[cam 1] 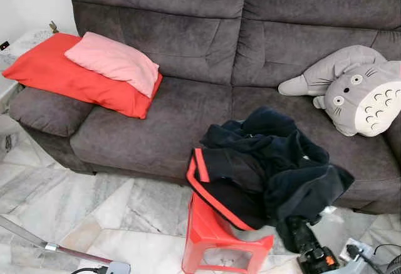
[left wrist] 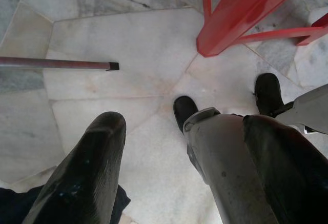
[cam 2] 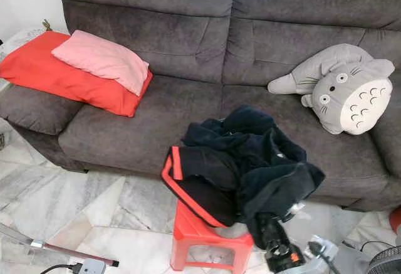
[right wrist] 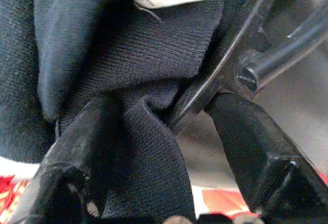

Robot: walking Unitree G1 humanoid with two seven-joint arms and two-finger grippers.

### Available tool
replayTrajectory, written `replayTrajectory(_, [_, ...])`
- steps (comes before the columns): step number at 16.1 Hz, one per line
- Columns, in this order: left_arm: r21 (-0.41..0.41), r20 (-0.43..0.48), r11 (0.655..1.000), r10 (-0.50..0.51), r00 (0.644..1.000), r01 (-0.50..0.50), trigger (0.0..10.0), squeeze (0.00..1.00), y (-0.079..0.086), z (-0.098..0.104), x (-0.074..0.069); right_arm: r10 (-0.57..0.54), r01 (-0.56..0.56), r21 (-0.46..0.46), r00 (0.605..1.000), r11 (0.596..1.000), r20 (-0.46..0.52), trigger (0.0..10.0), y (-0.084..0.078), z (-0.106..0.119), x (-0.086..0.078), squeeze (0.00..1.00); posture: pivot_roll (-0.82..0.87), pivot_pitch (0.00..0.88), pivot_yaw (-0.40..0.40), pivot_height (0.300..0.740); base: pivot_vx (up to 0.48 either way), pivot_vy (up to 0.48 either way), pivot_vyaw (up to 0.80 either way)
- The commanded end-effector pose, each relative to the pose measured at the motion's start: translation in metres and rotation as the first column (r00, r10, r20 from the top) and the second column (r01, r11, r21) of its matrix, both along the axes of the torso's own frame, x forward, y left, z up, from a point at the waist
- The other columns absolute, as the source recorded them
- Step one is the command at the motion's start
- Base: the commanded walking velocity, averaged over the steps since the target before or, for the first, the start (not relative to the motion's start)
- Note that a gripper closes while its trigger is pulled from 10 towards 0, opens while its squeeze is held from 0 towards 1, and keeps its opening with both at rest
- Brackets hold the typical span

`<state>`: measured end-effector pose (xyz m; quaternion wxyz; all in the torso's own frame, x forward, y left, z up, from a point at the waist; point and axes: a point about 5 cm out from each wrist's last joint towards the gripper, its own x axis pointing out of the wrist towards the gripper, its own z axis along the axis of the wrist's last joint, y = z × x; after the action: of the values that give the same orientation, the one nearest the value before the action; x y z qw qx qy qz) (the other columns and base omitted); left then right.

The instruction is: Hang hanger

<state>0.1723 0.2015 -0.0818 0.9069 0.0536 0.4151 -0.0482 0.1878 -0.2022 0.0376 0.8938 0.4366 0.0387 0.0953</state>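
Right gripper reaches up from below into the dark clothing heaped on a red stool, its two black fingers open around a fold of the cloth and a thin black hanger part. Left gripper hangs low over the marble floor, jaws apart and empty. Behind stand a grey sofa, red and pink pillows, and a grey plush toy.

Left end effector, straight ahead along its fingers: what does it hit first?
Probably bare floor. The left end effector points down at the pale marble floor tiles, fingers apart, nothing between. The red plastic stool's leg and the thin metal bar sit off to either side; depth is unclear.
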Motion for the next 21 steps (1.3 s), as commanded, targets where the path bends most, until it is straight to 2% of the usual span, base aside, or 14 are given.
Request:
replayTrajectory(1, [0.010, -0.030, 1.000, -0.024, 0.999, 0.024, 10.0, 0.00, -0.001, -0.004, -0.009, -0.017, 0.017, 0.006, 0.999, 1.000, -0.028, 10.0, 0.000, -0.004, -0.003, 0.00, -0.10, 0.152, 0.006, 0.740, 0.000, 0.000, 0.00])
replayTrajectory(2, [0.010, -0.032, 1.000, -0.023, 0.999, 0.024, 10.0, 0.00, -0.001, -0.005, -0.009, 0.069, -0.068, 0.025, 0.997, 0.997, -0.040, 10.0, 0.015, -0.006, -0.007, 0.00, -0.10, 0.151, 0.005, 0.740, 0.000, 0.000, 0.00])
replayTrajectory(4, [0.011, -0.032, 1.000, -0.023, 0.999, 0.023, 10.0, 0.00, -0.001, -0.005, -0.009, 0.139, -0.137, 0.041, 0.989, 0.990, -0.058, 10.0, 0.026, -0.010, -0.011, 0.00, -0.09, 0.149, 0.004, 0.740, 0.000, 0.000, 0.00])
replayTrajectory(8, [0.018, -0.028, 1.000, -0.018, 0.999, 0.019, 10.0, 0.00, 0.002, -0.004, -0.009, 0.161, -0.155, 0.062, 0.980, 0.986, -0.115, 10.0, 0.030, -0.022, -0.021, 0.00, -0.09, 0.150, 0.004, 0.740, 0.000, 0.000, 0.00])
replayTrajectory(11, [0.018, -0.026, 1.000, -0.020, 0.999, 0.021, 10.0, 0.00, 0.002, -0.004, -0.009, 0.203, -0.200, 0.107, 0.979, 0.974, -0.020, 10.0, 0.036, -0.004, -0.025, 0.00, -0.09, 0.154, 0.006, 0.740, 0.000, 0.000, 0.00])
replayTrajectory(15, [0.019, -0.028, 1.000, -0.023, 0.999, 0.023, 10.0, 0.00, 0.002, -0.004, -0.009, 0.310, -0.310, 0.018, 0.951, 0.950, 0.016, 10.0, 0.041, 0.014, -0.037, 0.00, -0.10, 0.156, 0.007, 0.740, 0.000, 0.000, 0.00])
replayTrajectory(18, [0.018, -0.037, 0.999, -0.026, 0.999, 0.027, 10.0, 0.00, 0.000, -0.005, -0.011, 0.315, -0.312, -0.041, 0.945, 0.949, 0.089, 10.0, 0.037, 0.030, -0.030, 0.00, -0.11, 0.157, 0.009, 0.740, 0.000, 0.000, 0.00])
replayTrajectory(21, [0.019, -0.047, 1.000, -0.022, 0.999, 0.023, 10.0, 0.00, 0.002, -0.005, -0.011, 0.350, -0.319, -0.161, 0.908, 0.934, 0.232, 10.0, 0.035, 0.074, -0.003, 0.00, -0.11, 0.150, 0.008, 0.740, 0.000, 0.000, 0.00])
